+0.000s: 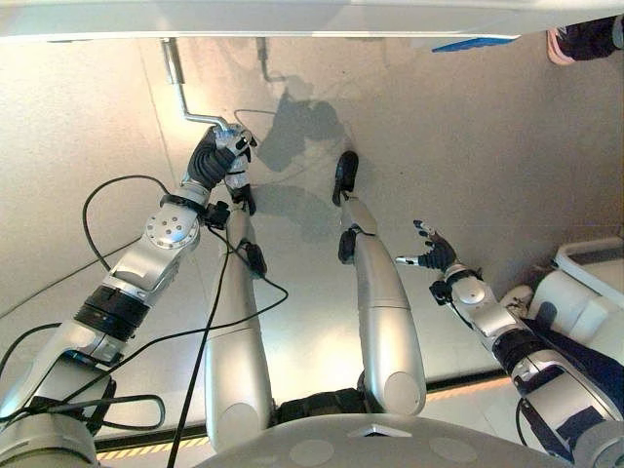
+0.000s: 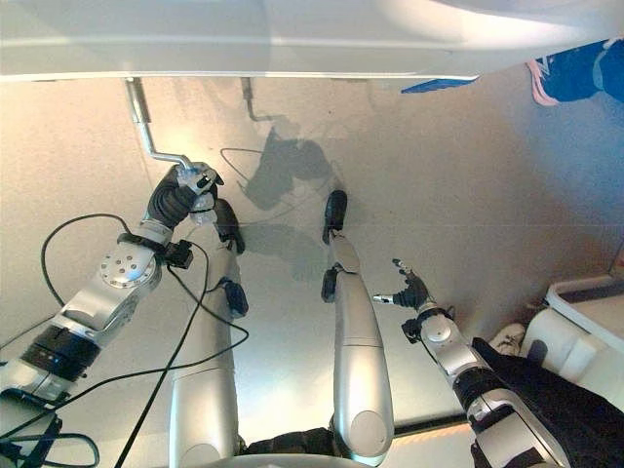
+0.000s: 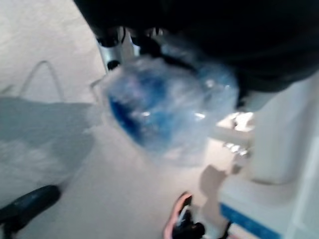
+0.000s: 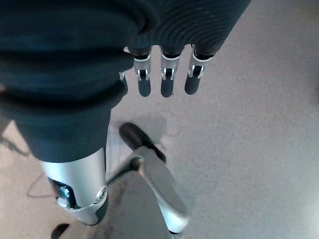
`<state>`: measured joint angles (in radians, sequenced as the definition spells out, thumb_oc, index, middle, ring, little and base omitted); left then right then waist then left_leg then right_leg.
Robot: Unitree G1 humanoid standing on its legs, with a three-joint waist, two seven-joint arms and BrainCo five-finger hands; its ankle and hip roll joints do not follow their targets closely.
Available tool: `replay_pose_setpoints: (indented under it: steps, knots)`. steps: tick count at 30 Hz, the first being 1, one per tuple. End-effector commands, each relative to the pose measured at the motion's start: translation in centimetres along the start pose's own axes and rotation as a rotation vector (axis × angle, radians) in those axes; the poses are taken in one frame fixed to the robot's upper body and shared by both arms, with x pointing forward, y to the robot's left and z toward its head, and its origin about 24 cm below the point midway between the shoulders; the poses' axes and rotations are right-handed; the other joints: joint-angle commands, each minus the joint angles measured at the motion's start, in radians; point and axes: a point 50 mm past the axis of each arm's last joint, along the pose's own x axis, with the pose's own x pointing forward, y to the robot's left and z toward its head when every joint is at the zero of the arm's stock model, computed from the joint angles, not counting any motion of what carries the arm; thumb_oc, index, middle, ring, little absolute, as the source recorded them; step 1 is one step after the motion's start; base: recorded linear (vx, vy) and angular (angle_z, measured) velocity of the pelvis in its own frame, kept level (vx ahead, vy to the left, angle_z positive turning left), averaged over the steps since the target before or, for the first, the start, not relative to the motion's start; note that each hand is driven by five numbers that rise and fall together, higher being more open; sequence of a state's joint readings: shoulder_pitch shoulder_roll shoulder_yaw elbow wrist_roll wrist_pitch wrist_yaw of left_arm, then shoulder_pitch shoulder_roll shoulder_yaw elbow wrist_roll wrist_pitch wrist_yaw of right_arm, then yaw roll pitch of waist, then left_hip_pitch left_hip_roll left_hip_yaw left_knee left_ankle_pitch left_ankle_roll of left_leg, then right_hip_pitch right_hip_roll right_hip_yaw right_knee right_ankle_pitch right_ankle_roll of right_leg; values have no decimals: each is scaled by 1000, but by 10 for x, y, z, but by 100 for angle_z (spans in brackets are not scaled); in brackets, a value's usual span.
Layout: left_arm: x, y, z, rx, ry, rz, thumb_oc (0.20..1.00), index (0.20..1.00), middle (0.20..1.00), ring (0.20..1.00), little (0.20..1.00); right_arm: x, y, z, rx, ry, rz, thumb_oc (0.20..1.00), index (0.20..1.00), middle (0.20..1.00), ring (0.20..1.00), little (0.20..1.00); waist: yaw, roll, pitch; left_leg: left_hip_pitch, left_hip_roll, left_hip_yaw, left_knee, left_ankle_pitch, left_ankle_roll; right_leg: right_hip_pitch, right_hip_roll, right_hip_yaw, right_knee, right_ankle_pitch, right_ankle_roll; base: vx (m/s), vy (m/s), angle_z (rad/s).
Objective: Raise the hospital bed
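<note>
One hand, the left hand [image 1: 226, 156], clenches the bed's crank handle [image 1: 198, 117]; the right hand [image 1: 435, 253] hangs released near a person's shoe [image 1: 558, 44].

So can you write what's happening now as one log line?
left hand: gripping crank handle under bed | right hand: open, idle

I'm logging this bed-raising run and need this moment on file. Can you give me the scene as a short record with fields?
bed: pale edge along the far side of the view
crank handle: bent metal rod hanging from under the bed edge
left hand: curled round the crank's lower end
right hand: held over the floor, fingers relaxed, holding nothing
person: pink and dark shoe at the far right
</note>
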<state>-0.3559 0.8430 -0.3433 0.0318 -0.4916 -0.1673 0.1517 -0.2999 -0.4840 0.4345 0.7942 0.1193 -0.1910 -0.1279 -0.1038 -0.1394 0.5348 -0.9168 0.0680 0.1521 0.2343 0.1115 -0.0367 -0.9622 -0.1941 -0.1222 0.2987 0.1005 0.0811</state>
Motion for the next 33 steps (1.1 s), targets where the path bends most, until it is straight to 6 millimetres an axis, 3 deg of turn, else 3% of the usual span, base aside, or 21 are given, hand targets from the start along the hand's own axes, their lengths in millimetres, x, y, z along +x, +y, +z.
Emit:
replay_pose_setpoints:
  steps: [1, 12, 16, 23, 26, 33]
  knots:
    - [-14, -13, 55, -57, -312, -111, 200, 200, 200, 200, 200, -22, -10, -36, -24, 105, -5, 1000, 1000, 1000, 1000, 1000, 15, 74, -15, 31, -26, -13, 42, -60, -24, 51, 5, -48, -3, -13, 99, 1, 19, 9]
    - [-46, 19, 46, -1, -250, -3, 200, 200, 200, 200, 200, -36, -5, -58, -17, 172, 8, 1000, 1000, 1000, 1000, 1000, 65, 83, -15, 43, -48, -24, 50, -75, -17, 105, -27, -82, -33, 0, 115, -1, 49, 8]
    - [-48, 30, 38, 18, -217, 67, 200, 200, 200, 200, 200, -36, -3, -57, -22, 167, 13, 1000, 1000, 1000, 1000, 1000, 71, 75, -15, 33, -52, -22, 62, -86, -15, 112, -35, -89, -50, 10, 124, 8, 77, 7]
    - [-43, 45, 15, 67, -132, 181, 200, 200, 200, 200, 200, -33, -1, -53, -17, 152, 14, 1000, 1000, 1000, 1000, 1000, 70, 55, -15, -1, -53, -21, 100, -108, -11, 112, -42, -95, -75, 23, 132, 18, 74, 4]
    - [-35, 64, -3, 121, -62, 329, 200, 200, 200, 200, 200, -29, 2, -46, -16, 128, 17, 1000, 1000, 1000, 1000, 1000, 55, 22, -15, -41, -47, -15, 144, -139, -9, 112, -47, -90, -103, 37, 143, 37, 102, 1]
    - [-15, 79, -10, 179, -21, 425, 200, 200, 200, 200, 200, -24, 9, -37, -4, 97, 35, 1000, 1000, 1000, 1000, 1000, 32, -24, -15, -91, -44, -16, 204, -176, -1, 102, -44, -83, -119, 41, 147, 33, 65, 6]
